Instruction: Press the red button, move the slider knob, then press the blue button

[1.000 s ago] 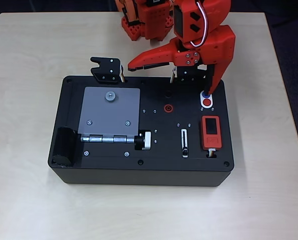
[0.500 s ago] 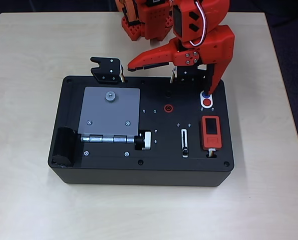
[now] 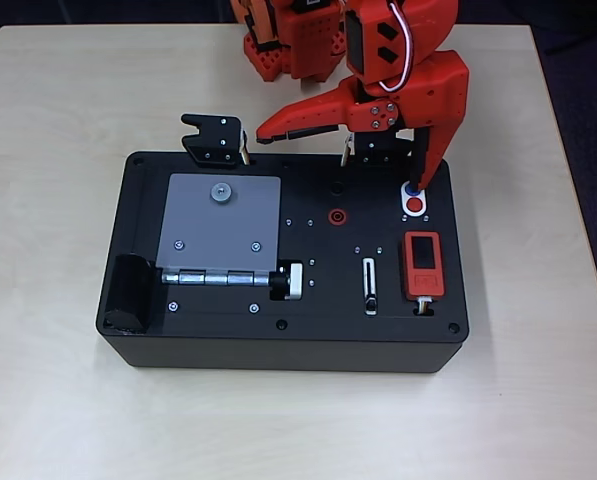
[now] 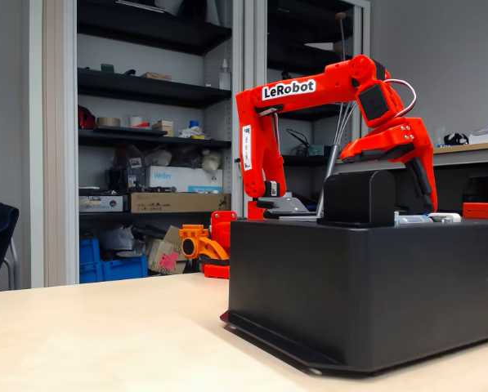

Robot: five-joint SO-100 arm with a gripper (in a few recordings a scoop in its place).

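Note:
On the black box (image 3: 228, 345), a white oval plate holds the blue button (image 3: 410, 189) and, just below it, the red button (image 3: 415, 206). My red gripper (image 3: 339, 159) is open wide. One finger (image 3: 424, 160) points down with its tip on or just over the blue button, partly covering it; whether it touches I cannot tell. The other finger (image 3: 298, 118) reaches left over the box's back edge. The slider knob (image 3: 371, 301) sits at the near end of its white-rimmed track (image 3: 369, 275). In the fixed view the arm (image 4: 309, 90) bends down over the box top (image 4: 374, 237).
On the box lie a grey hinged plate (image 3: 221, 225), a silver-and-black knob (image 3: 290, 281), a red ring socket (image 3: 336, 215) and a red device with a screen (image 3: 423, 264). A black bracket (image 3: 214, 140) stands at the back edge. The arm's base (image 3: 288, 40) is behind.
The arm's upper part has shifted very slightly; the lower fingertip stays over the blue button and nothing on the box has moved.

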